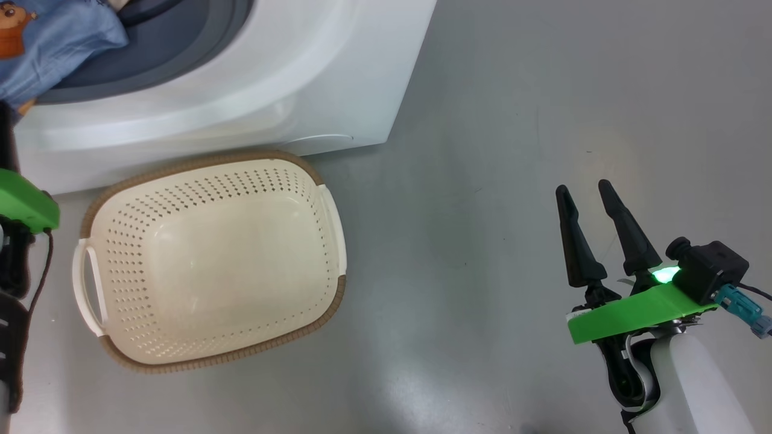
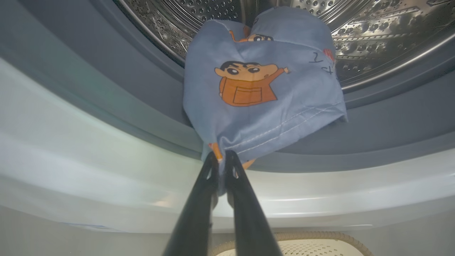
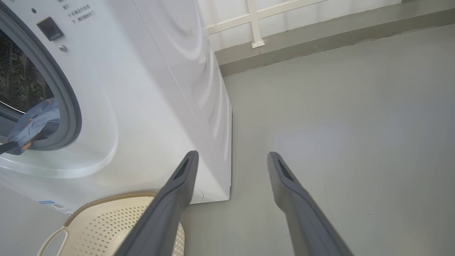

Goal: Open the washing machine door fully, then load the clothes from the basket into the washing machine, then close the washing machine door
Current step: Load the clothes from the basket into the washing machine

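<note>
A light blue garment of the clothes (image 2: 263, 92), printed with an orange cartoon figure, hangs out of the washing machine (image 1: 253, 78) over its grey gasket (image 2: 106, 89) and into the steel drum (image 2: 373, 32). My left gripper (image 2: 222, 156) is shut on the garment's lower hem, just below the opening. The same garment shows in the head view (image 1: 54, 42) and the right wrist view (image 3: 35, 121). The cream basket (image 1: 211, 259) stands on the floor in front of the machine with nothing in it. My right gripper (image 1: 588, 190) hovers open over bare floor to the right. The washing machine door is out of view.
Grey floor (image 1: 512, 150) stretches to the right of the machine and basket. A pale wall with a white frame (image 3: 256, 25) runs behind the machine. My left arm's green mount (image 1: 24, 205) sits at the head view's left edge beside the basket.
</note>
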{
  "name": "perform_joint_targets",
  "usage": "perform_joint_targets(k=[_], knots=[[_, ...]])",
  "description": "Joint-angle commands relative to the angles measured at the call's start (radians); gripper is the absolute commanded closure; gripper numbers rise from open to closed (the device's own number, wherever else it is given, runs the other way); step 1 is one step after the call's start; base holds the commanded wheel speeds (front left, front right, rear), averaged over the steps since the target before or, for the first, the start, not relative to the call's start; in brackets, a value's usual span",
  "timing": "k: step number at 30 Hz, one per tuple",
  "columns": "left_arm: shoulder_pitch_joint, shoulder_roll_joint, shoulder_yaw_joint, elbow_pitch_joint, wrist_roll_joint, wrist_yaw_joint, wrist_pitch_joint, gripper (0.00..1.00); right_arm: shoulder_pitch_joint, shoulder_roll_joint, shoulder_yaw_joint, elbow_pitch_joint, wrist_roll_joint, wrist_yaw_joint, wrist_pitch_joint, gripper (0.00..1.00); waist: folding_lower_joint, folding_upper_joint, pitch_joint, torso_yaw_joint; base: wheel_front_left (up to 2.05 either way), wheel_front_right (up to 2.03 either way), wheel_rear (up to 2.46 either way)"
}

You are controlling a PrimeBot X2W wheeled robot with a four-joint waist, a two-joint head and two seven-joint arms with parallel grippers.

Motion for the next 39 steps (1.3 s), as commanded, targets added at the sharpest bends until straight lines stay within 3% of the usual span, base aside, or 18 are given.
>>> perform_joint_targets(k=[1, 11, 17, 31, 35, 39], knots=[[-0.020, 0.062, 0.011, -0.009, -0.011, -0.002, -0.010, 1.00, 0.010, 0.005, 0.020, -0.026, -0.019, 0.002, -0.005, 0.00, 0.0000, 0.0000, -0.001, -0.001, 0.00, 0.00, 0.00], [-0.019, 0.055, -0.003, -0.072, -0.005, -0.002, -0.015, 1.00, 0.013, 0.008, 0.021, -0.026, -0.018, 0.002, -0.005, 0.00, 0.0000, 0.0000, -0.004, 0.004, 0.00, 0.00, 0.00], [-0.039, 0.017, -0.001, -0.148, 0.039, -0.001, -0.015, 1.00, 0.009, 0.013, 0.033, -0.023, -0.014, 0.002, -0.005, 0.00, 0.0000, 0.0000, -0.002, 0.000, 0.00, 0.00, 0.00], [-0.292, 0.025, -0.125, 0.042, 0.084, -0.001, 0.085, 1.00, -0.004, 0.033, 0.054, -0.019, 0.007, 0.002, -0.005, 0.00, 0.0000, 0.0000, 0.021, -0.079, 0.00, 0.00, 0.00], [-0.369, 0.054, -0.136, 0.082, 0.101, 0.002, 0.039, 1.00, -0.010, 0.036, 0.060, -0.019, 0.013, 0.002, -0.005, 0.00, 0.0000, 0.0000, 0.030, -0.107, 0.00, 0.00, 0.00], [-0.424, 0.074, -0.108, 0.051, 0.115, 0.042, -0.012, 1.00, -0.014, 0.037, 0.058, -0.024, 0.016, 0.002, -0.005, 0.00, 0.0000, 0.0000, 0.046, -0.124, 0.00, 0.00, 0.00]])
